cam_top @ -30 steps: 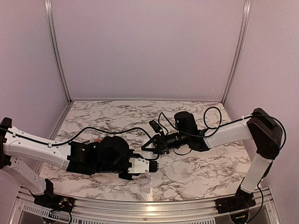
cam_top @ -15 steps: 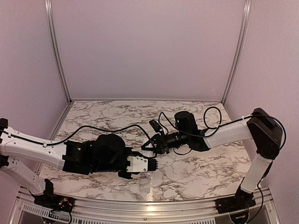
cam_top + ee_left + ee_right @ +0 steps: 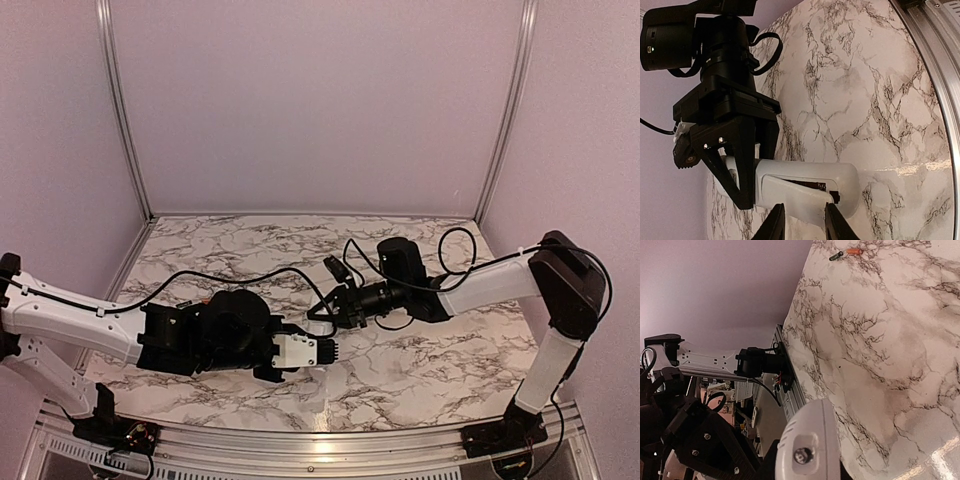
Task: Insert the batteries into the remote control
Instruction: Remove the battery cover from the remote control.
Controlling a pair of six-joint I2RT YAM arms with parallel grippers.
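The white remote control [image 3: 805, 175] hangs above the marble table, back side showing in the left wrist view. My right gripper [image 3: 757, 172] is shut on one end of it. In the right wrist view I see the remote's rounded end [image 3: 807, 440] between that gripper's jaws [image 3: 805, 465]. The flat white cover plate [image 3: 800, 197] is tilted up off the battery slot, with a dark gap beneath it. My left gripper [image 3: 804, 207] is closed on the plate's raised edge. An orange-red battery [image 3: 855, 251] and a dark slim one [image 3: 836, 256] lie far off on the table.
In the top view both grippers [image 3: 325, 330] meet above the marble table [image 3: 420, 370], near its front middle. An aluminium rail [image 3: 940, 75] runs along the table edge. Purple walls close the back and sides. Black cables loop over both arms.
The left gripper has shifted slightly up. The right arm has barely moved. Both grips look the same.
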